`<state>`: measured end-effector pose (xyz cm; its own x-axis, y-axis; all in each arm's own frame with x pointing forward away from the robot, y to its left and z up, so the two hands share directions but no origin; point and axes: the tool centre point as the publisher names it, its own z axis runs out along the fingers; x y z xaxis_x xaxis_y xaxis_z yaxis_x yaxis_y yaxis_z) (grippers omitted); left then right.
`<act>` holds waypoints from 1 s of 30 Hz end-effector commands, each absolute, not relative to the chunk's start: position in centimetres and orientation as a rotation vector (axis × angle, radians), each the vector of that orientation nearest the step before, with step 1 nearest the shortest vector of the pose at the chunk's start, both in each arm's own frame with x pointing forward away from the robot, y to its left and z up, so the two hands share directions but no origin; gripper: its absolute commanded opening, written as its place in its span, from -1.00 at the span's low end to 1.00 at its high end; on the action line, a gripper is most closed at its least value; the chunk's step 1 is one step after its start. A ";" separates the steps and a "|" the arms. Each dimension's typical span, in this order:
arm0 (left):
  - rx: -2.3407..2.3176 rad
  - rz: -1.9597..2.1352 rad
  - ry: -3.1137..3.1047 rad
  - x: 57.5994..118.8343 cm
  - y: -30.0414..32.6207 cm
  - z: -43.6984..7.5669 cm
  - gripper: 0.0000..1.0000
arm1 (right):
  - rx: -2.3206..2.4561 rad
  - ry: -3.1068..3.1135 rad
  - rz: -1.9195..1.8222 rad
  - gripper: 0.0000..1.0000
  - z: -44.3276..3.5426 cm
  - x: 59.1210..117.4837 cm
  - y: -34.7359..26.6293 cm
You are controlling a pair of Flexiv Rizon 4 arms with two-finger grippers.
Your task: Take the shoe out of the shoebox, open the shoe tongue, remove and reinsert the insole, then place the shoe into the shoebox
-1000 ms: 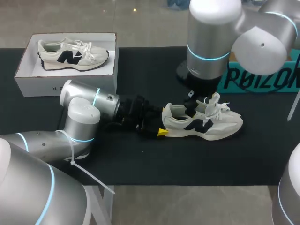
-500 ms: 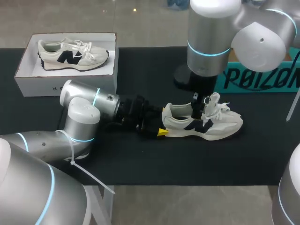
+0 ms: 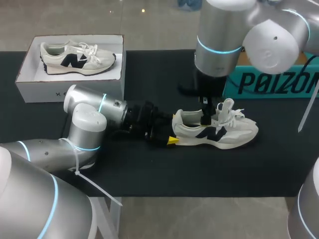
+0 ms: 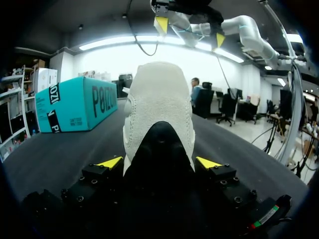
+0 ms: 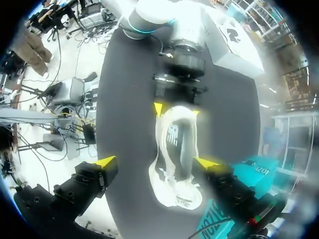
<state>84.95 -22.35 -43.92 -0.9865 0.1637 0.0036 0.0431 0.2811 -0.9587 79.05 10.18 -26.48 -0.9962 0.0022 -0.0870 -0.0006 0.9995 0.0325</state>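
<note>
Tabletop [image 3: 149, 169] black, shoe [image 3: 219, 130] mid-table, left gripper [image 4: 159, 162] clamped on its heel, right gripper [image 5: 155, 162] spread wide above, toe hidden in left wrist view, shoebox [image 3: 45, 89] far left.

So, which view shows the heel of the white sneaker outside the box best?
The left wrist view: the white sneaker with a black logo shows its heel close up, the left end effector shut on it. The head view shows the heel side-on, partly hidden; the right wrist view, small, from above.
</note>
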 end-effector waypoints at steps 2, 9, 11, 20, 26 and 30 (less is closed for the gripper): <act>-0.198 1.815 -2.430 85.0 -22.5 -44.4 -1.00 | 0.036 3.061 0.003 1.00 -27.5 79.9 9.7; -0.198 1.815 -2.430 85.0 -22.5 -44.4 -1.00 | 0.431 3.043 -0.051 -1.00 -28.6 82.0 8.8; -0.198 1.815 -2.430 85.0 -22.5 -44.4 -1.00 | 0.495 3.051 -0.018 -1.00 -28.9 82.3 8.5; -0.198 1.815 -2.430 85.0 -22.5 -44.4 -1.00 | 0.461 3.106 0.019 -1.00 -30.0 83.0 8.4; -0.198 1.815 -2.430 85.0 -22.5 -44.4 -1.00 | 0.387 3.127 0.045 -1.00 -31.1 83.0 8.7; -0.198 1.815 -2.430 85.0 -22.5 -44.4 -1.00 | 0.372 3.134 0.059 -1.00 -31.5 83.0 8.9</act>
